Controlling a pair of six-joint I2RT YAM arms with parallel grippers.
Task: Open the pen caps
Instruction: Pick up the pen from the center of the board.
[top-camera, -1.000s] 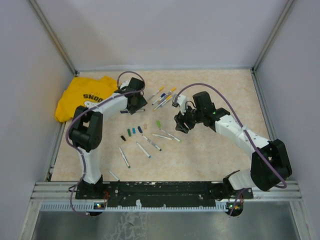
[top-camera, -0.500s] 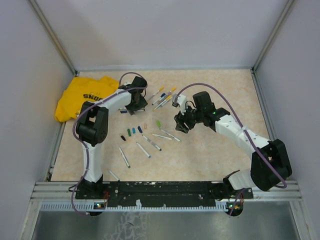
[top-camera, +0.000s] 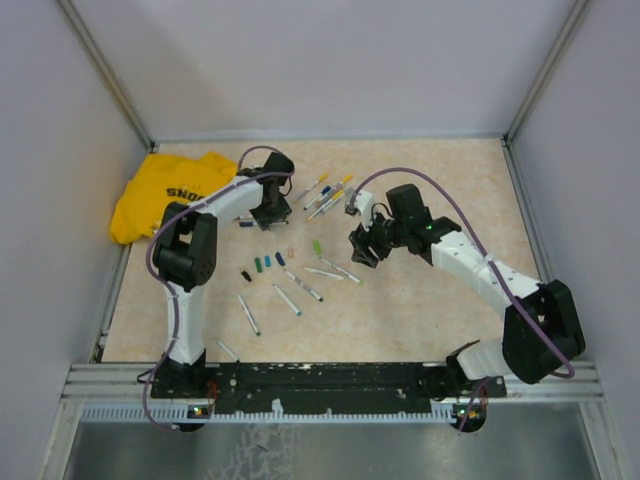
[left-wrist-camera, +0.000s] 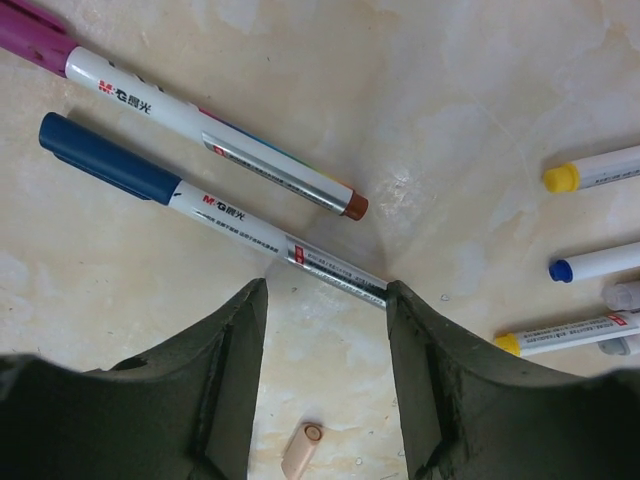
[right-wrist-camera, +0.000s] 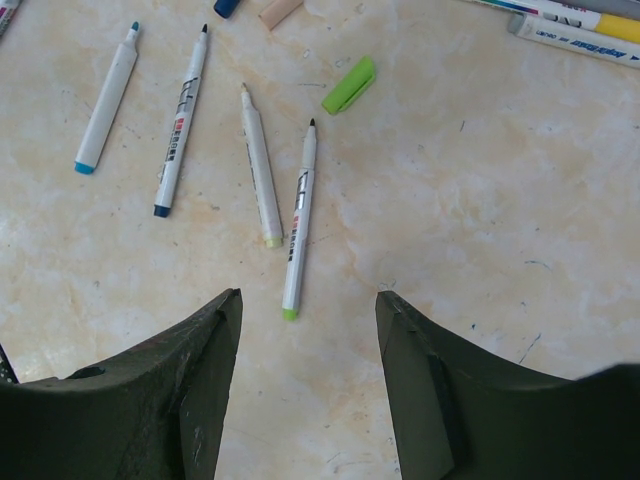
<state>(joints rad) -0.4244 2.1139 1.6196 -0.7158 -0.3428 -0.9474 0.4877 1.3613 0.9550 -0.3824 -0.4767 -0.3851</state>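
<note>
"M&G 晨光" is printed in red on the purple-capped pen and the blue-capped pen. The yellow shirt reads "SNO".

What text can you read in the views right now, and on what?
"M&G 晨光", in red, on the purple-capped pen.
"M&G 晨光", in red, on the blue-capped pen.
"SNO", the rest cut off, on the yellow shirt.
All other print on the pens: too small to read.

Left arm bent high at the elbow and reaching far forward, left gripper pointing down with its fingers apart, right arm stretched toward the middle, right gripper higher up, fingers apart too
</note>
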